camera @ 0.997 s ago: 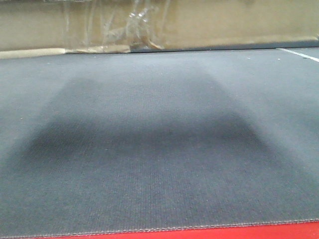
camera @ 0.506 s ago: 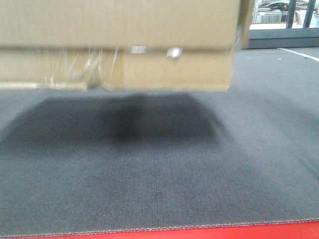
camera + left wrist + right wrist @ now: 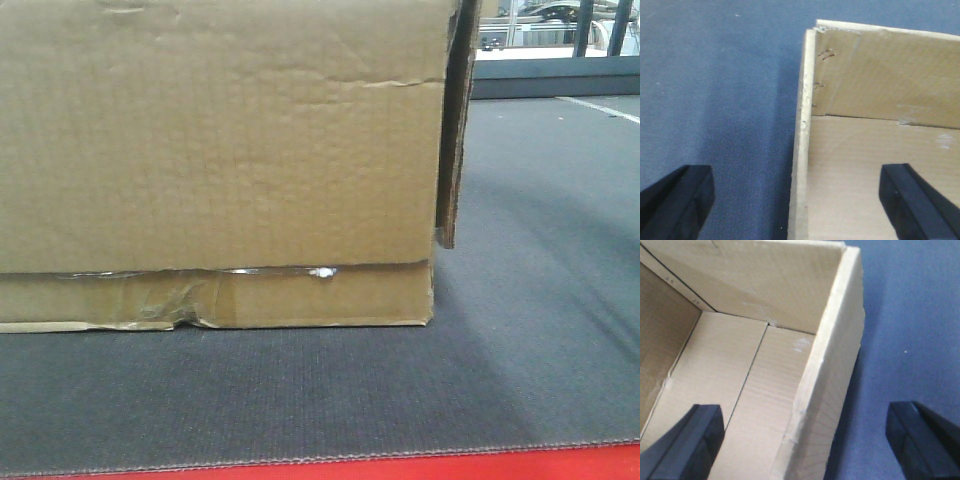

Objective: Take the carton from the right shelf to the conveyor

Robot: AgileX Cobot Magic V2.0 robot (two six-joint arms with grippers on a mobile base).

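The carton (image 3: pixel 220 150), plain brown with wrinkled tape along its lower seam and a loose flap (image 3: pixel 455 120) on its right side, sits on the dark grey conveyor (image 3: pixel 540 300). From above, the carton (image 3: pixel 880 150) is open-topped and shows nothing inside. My left gripper (image 3: pixel 797 200) is open and straddles the carton's left wall, one finger outside over the belt and one inside. The right gripper (image 3: pixel 805 440) is open too, straddling the right wall of the carton (image 3: pixel 740 380) without touching it. The right shelf is out of view.
A red edge strip (image 3: pixel 400 468) runs along the belt's near edge. A white line (image 3: pixel 600 108) crosses the belt at the far right. Dark posts (image 3: pixel 583 28) and a bright window area stand behind the belt.
The carton has come down from the top of the front view, nearer the camera, and now sits on the belt, where a shadow lay under it before.
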